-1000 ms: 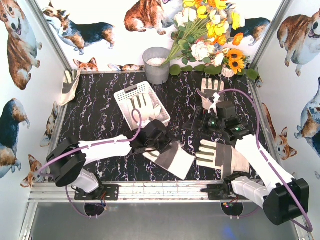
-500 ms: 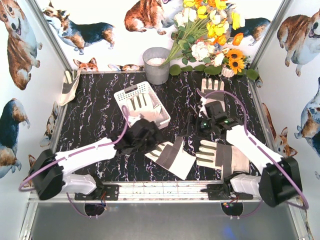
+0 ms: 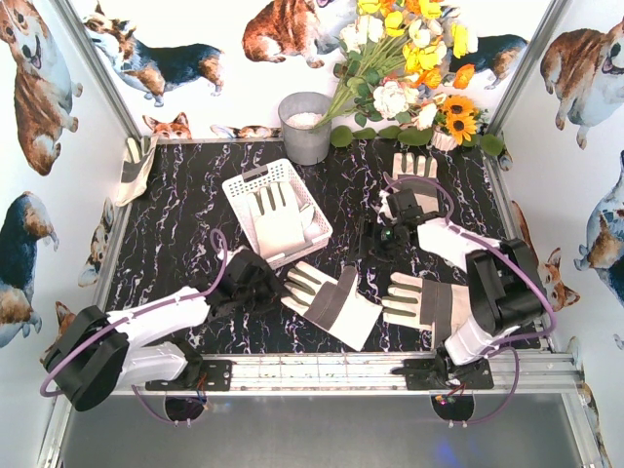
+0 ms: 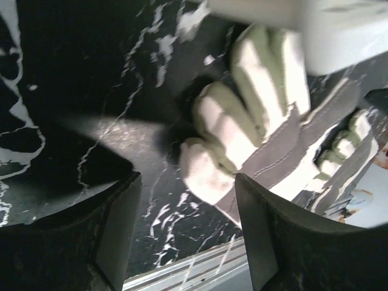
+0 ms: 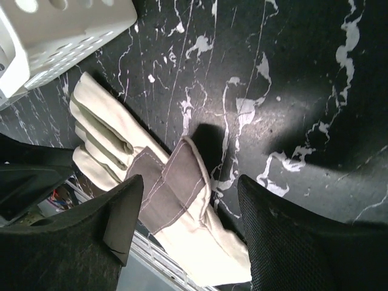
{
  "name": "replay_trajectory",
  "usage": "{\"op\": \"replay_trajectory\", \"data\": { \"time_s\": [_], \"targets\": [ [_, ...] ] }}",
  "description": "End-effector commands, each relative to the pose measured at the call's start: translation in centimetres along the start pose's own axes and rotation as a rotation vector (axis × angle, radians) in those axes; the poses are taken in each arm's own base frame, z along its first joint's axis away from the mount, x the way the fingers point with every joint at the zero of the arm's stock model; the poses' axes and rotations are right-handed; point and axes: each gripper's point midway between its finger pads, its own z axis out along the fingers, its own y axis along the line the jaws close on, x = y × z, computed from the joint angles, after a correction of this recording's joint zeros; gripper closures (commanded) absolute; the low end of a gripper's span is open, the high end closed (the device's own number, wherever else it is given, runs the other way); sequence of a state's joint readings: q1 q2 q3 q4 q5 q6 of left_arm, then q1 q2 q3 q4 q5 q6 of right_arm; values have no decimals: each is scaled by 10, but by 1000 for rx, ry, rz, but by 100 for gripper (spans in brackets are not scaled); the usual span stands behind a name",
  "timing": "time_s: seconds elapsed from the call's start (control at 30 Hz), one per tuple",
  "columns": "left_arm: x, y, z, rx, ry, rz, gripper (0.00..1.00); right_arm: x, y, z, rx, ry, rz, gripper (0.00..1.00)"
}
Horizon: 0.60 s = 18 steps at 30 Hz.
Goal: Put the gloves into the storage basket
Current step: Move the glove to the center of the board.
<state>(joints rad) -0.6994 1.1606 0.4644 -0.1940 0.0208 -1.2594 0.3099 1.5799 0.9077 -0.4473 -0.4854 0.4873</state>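
Note:
The white storage basket (image 3: 255, 188) stands mid-table with one glove (image 3: 276, 222) lying in it. A second glove (image 3: 331, 304) lies flat in front of the basket, a third (image 3: 434, 304) at the front right, a fourth (image 3: 413, 168) at the back right. My left gripper (image 3: 261, 283) hovers just left of the second glove's fingers (image 4: 254, 139), open and empty (image 4: 185, 200). My right gripper (image 3: 375, 237) hangs above the table right of the basket, open (image 5: 189, 194), looking down on that same glove (image 5: 157, 182); nothing is held.
A grey metal bucket (image 3: 305, 127) and a bunch of artificial flowers (image 3: 414, 68) stand at the back. Another glove (image 3: 132, 168) hangs at the left wall. A metal rail (image 3: 312, 370) borders the near table edge. The basket's corner (image 5: 60, 30) shows in the right wrist view.
My left arm has drawn back from the basket toward the front left. My right gripper has moved away from the front-right glove, toward the back and the middle.

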Motion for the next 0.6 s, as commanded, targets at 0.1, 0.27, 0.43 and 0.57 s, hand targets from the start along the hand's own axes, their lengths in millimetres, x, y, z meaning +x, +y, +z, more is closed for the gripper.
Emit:
{"op": "replay_trajectory", "data": {
  "time_s": [0.1, 0.27, 0.43, 0.57],
  "targets": [
    [5, -1, 8, 56, 24, -21, 48, -23, 18, 11, -119, -18, -79, 35],
    [9, 11, 16, 13, 42, -24, 58, -22, 13, 27, -130, 24, -55, 40],
    [6, 13, 18, -12, 31, -17, 68, -14, 16, 30, -165, 62, -39, 48],
    [1, 13, 18, -28, 11, -4, 76, -2, 14, 28, -175, 85, -24, 56]
  ]
}}
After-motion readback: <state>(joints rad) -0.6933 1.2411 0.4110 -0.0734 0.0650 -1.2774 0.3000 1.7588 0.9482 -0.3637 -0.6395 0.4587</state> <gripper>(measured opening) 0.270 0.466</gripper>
